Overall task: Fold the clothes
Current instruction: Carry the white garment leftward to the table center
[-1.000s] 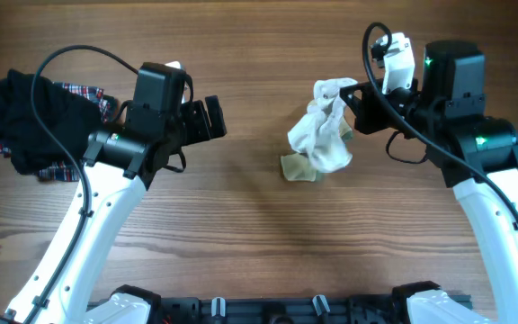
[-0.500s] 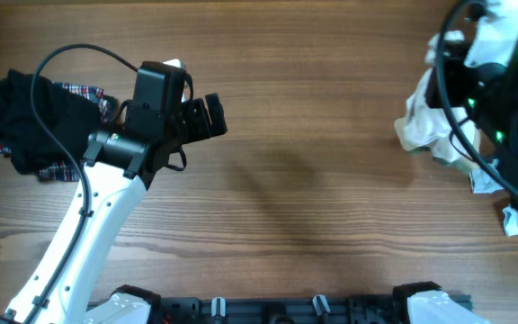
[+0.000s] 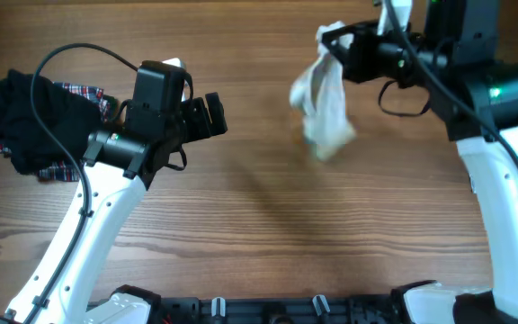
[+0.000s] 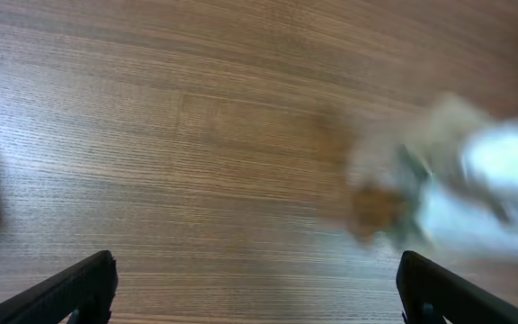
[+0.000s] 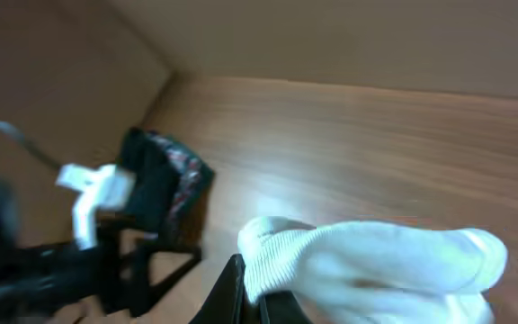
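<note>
At my far left a heap of black and red-plaid soft garments lies on the brown wooden table, beside my left claw, whose jaws stand wide apart and empty. My right claw is clamped tight on the bunched white sock, which dangles from it over the table.

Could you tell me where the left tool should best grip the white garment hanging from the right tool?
Probably the loose lower end of the bunched white sock, approached from its left: the shut right tool pinches the top, so it hangs narrow, and the open left tool faces it.
</note>
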